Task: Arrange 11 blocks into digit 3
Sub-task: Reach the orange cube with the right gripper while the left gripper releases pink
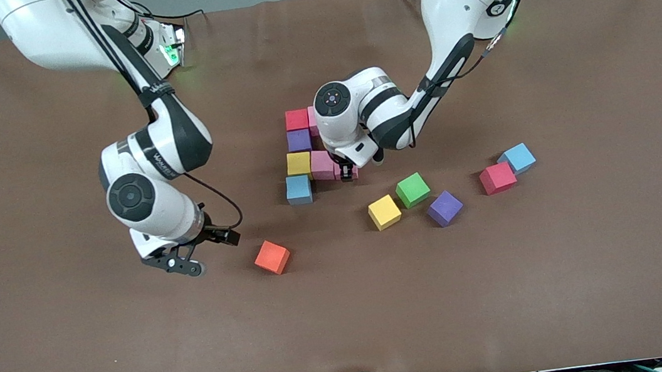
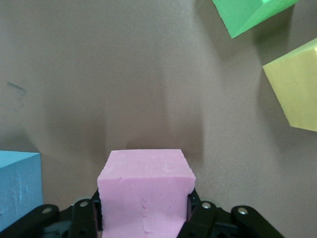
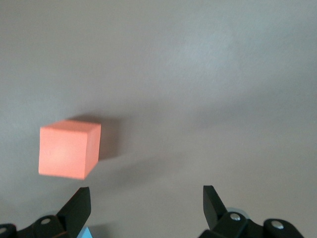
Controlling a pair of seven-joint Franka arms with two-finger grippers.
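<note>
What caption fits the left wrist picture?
Left end effector clamps a pink foam cube beside a blue foam cube.

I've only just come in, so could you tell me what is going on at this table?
The left gripper has its jaws around a pink block at the end of the middle bar of the half-built digit 3. The right gripper moves with open jaws beside the orange block. Loose yellow, purple, red and blue blocks lie toward the left arm's end.

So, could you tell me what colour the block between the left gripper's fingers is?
Pink block; clearest in the left wrist view.
</note>
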